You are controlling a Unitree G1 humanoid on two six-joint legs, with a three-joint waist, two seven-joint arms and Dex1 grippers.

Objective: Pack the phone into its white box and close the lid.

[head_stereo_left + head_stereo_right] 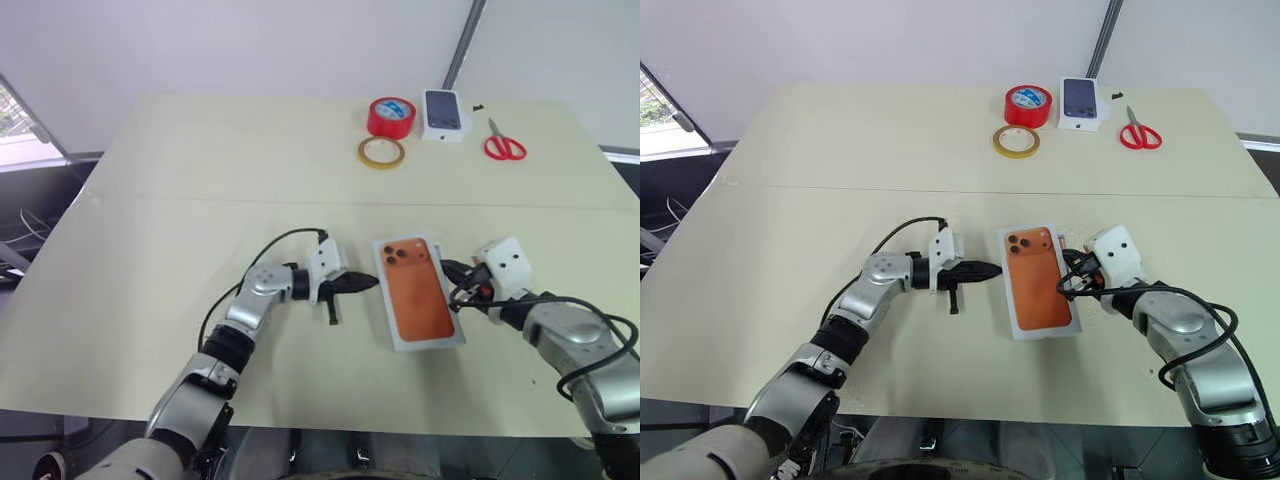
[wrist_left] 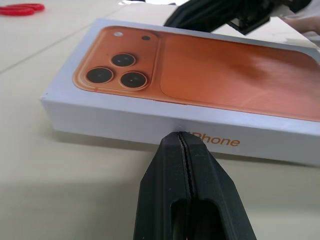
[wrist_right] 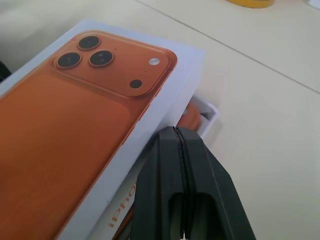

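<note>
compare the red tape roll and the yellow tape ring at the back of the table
The red tape roll is thick and tall, with a blue inner core; the yellow tape ring is thin and low, with the table showing through its wide hole. The red tape roll sits farther back, beside the small white box; the yellow tape ring lies just in front of it. Both are round, lie flat on the table, and are far from either gripper.
</note>
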